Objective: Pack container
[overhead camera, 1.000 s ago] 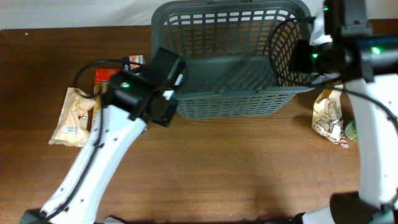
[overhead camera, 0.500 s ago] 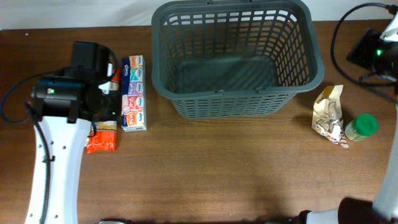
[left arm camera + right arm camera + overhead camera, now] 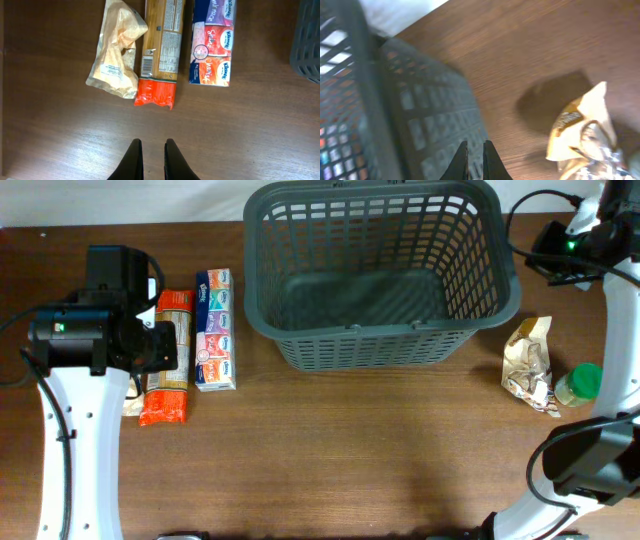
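Step in hand: first pick. The basket (image 3: 380,350) is empty, nothing packed yet.

Left pincer (image 3: 151,161): jaws almost together, only a sliver between them, nothing held, hanging over bare table (image 3: 350,450). Three items lie in a row ahead of it: pale bag (image 3: 116,52) ahead-left, pasta pack (image 3: 161,50) straight ahead, tissue pack (image 3: 212,42) ahead-right. The pasta looks to be touching the pale bag's edge, and the tissues sit just beside the pasta. A basket corner is far off to this pincer's right, well apart.

Right pincer (image 3: 473,161): also nearly closed and empty. The basket wall is immediately to its left and the crumpled snack bag (image 3: 580,135) is on the table to its right. A green-lidded jar (image 3: 582,383) sits beside that bag, seen only from overhead.

Next, my read: the left takes the pasta, since it's dead ahead. I'd open wide first, advance, drop, and clamp across the narrow width. The risk is snagging the pale bag's edge. Then lift clear of the rim and carry it right into the basket.
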